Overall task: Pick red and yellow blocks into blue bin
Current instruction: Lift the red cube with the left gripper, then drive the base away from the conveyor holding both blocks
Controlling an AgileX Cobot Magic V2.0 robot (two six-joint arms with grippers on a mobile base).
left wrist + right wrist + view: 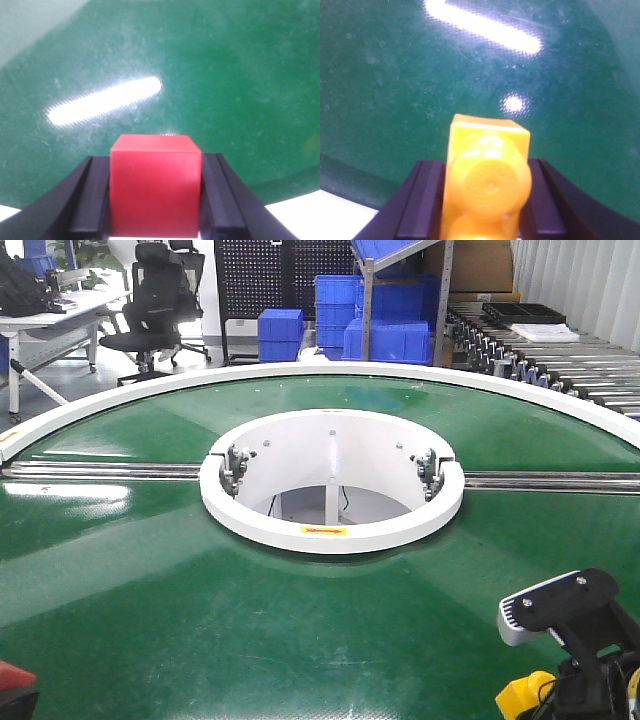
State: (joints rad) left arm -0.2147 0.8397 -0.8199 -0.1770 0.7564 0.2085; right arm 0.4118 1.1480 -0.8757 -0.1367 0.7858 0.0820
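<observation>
While the front view sets the red cube (12,673) left and the yellow brick (524,696) right of the white ring (330,532), both nearer the camera, no blue bin shows by either. Left wrist view: the left gripper (155,200) clamps the cube. Right wrist view: the right gripper (485,200) clamps the brick, studs camera-ward.

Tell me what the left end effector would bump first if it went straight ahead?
Probably the green table, with its gripped red cube touching first. Nothing else shows ahead, though depth is unclear.
</observation>
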